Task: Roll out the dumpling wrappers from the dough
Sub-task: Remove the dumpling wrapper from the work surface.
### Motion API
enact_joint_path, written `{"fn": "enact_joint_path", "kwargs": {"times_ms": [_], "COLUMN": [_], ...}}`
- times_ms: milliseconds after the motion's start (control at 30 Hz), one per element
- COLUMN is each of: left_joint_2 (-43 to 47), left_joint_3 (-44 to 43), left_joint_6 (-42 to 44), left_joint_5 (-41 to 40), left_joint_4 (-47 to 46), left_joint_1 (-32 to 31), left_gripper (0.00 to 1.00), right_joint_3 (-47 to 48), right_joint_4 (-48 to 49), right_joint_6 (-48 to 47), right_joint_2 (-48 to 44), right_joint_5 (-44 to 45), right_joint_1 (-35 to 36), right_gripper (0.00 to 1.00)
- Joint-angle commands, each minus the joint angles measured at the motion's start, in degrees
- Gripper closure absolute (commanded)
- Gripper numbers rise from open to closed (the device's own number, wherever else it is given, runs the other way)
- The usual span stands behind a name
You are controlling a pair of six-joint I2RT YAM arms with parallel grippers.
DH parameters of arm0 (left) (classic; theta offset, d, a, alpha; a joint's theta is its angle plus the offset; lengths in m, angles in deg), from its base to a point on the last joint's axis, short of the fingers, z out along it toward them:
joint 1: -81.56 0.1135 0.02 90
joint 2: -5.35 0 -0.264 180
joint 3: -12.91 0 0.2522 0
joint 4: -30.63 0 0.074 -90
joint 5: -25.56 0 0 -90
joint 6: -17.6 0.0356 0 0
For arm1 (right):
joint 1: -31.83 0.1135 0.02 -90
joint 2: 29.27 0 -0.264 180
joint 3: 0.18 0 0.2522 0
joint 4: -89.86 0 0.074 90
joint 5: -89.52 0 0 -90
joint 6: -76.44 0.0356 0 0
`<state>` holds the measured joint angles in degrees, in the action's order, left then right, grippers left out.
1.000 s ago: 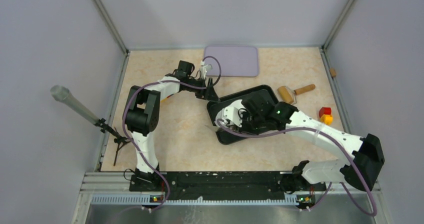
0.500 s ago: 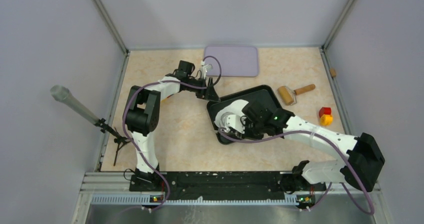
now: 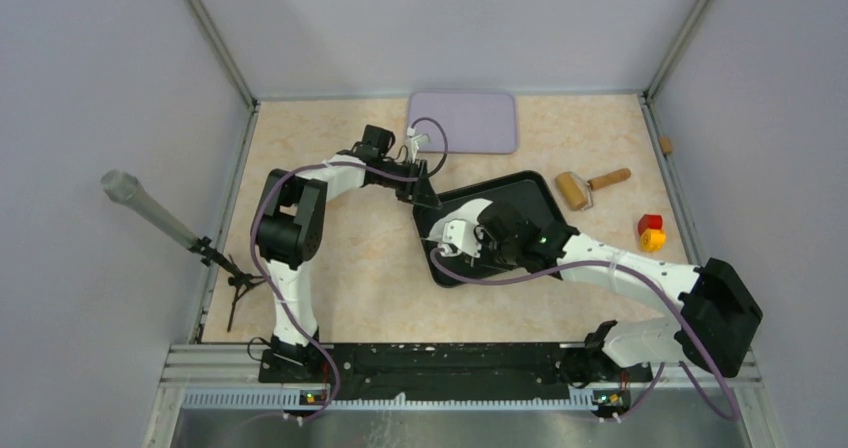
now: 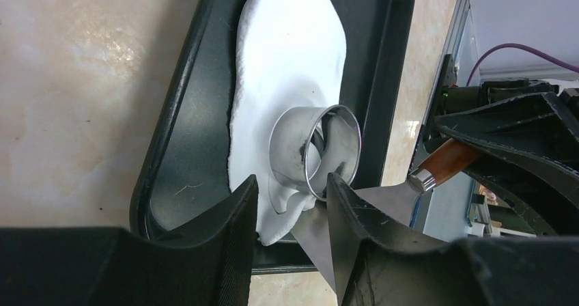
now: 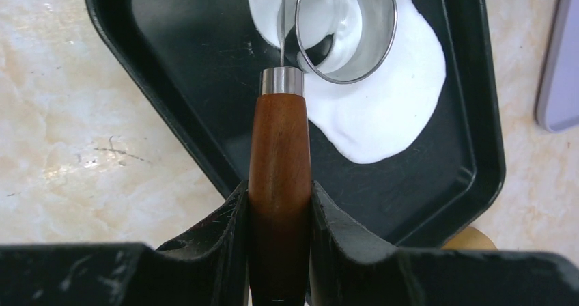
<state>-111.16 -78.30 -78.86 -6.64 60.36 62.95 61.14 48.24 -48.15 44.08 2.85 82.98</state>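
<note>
A black tray [image 3: 533,192] is placed near the middle of the table. The dough [image 4: 290,53] is laid in it as a flat white oval sheet, which covers the far left part of the tray floor. A metal ring cutter [image 4: 292,141] is set on the dough, at the end of the sheet closest to the left gripper [image 4: 292,183], and white dough is seen through its opening. The left gripper is positioned at the far left corner of the tray. Its fingers are parted on either side of the ring and one finger is just at the rim, but it cannot be told whether the ring is really clamped. The right gripper [image 5: 278,190] is clenched on the brown wooden handle of a spatula [image 5: 276,142], which is pointed towards the ring, and the thin metal blade reaches just beside the ring wall. To the right of the tray, a wooden roller [image 3: 578,187] is lying on the table. Further right, a small red and yellow piece [image 3: 651,231] is seen. A lilac board [image 3: 462,121] is laid flat at the far edge.
</note>
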Motion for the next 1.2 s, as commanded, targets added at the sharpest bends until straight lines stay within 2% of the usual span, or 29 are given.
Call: {"fn": "enact_joint_path", "kwargs": {"times_ms": [0,367,533,633,900,1167], "left_joint_2": [-1.1,-1.4,-1.4,-1.4,-1.2,-1.5], "left_joint_3": [-1.2,-1.5,-1.4,-1.4,-1.2,-1.5], "left_joint_6": [0.3,0.6,0.7,0.8,0.6,0.4], "left_joint_5": [2.1,1.9,1.7,1.7,2.0,2.0], "left_joint_4": [-0.5,0.1,0.3,0.4,0.3,0.4], "left_joint_1": [-0.4,-0.7,-0.8,-0.7,-0.7,-0.7], "left_gripper": [0.58,0.61,0.69,0.71,0.72,0.71], "right_joint_3": [1.0,1.1,1.7,1.6,4.0,2.9], "right_joint_4": [4.3,8.0,9.2,9.1,4.4,4.6], "right_joint_6": [-1.3,-0.7,-1.1,-1.4,0.4,0.4], "right_joint_2": [0.4,0.6,1.3,2.0,-2.1,0.3], "right_joint_5": [5.5,7.3,10.1,11.1,1.7,1.1], "right_joint_1": [1.8,3.3,3.2,3.3,3.3,3.3], "right_gripper": [1.00,1.00,1.00,1.00,1.00,1.00]}}
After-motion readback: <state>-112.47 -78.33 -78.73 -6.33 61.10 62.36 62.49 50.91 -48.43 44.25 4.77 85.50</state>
